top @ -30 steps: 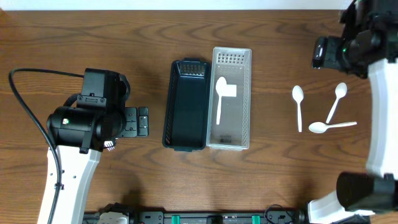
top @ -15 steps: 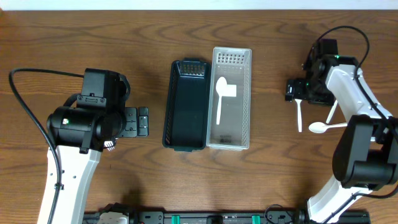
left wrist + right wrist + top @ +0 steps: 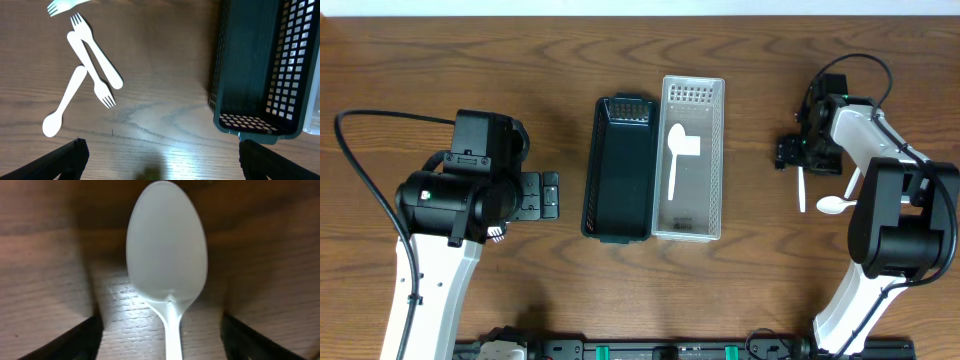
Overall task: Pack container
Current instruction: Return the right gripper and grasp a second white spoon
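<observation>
A white spoon (image 3: 166,255) lies on the table between the open fingers of my right gripper (image 3: 165,342), which is low over its neck. In the overhead view the right gripper (image 3: 797,152) covers the bowl, and the spoon's handle (image 3: 801,192) sticks out toward the front. A clear slotted basket (image 3: 720,160) holds one white spoon (image 3: 673,160). An empty dark basket (image 3: 592,170) stands against its left side. My left gripper (image 3: 545,195) is open and empty, left of the dark basket (image 3: 260,65).
Two more white spoons (image 3: 835,205) lie right of the right gripper, one partly under the arm. White forks (image 3: 97,57) and a white spoon (image 3: 65,102) lie on the table in the left wrist view, hidden under the left arm in the overhead view.
My right arm has swung down from the far right corner, and its gripper now sits over the leftmost loose spoon. The left arm has not moved.
</observation>
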You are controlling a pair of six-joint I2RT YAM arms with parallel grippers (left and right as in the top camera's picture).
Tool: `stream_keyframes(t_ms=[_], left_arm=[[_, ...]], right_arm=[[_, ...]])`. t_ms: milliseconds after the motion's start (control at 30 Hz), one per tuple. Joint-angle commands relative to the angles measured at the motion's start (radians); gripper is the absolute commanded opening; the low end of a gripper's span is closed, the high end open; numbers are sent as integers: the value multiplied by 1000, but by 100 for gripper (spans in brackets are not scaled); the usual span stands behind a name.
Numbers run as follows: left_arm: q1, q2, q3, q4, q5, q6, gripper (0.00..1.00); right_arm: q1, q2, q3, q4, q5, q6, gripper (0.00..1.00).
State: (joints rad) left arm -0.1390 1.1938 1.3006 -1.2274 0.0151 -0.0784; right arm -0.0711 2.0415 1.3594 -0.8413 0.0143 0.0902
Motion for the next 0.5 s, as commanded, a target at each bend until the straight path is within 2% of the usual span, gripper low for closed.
stream_keyframes(t_ms=[0,167,367,467], left_arm=[[5,4,13,-3,-16,3,98],[5,4,13,-3,-16,3,98],[5,4,13,-3,-15,3,98],[5,4,13,-3,-16,3,98]], right_arm=[[-3,44,-6,1,11,1,70],[-3,58,-6,0,11,10,39],[-3,58,-6,-1,11,10,17],[-3,58,-6,1,11,10,13]])
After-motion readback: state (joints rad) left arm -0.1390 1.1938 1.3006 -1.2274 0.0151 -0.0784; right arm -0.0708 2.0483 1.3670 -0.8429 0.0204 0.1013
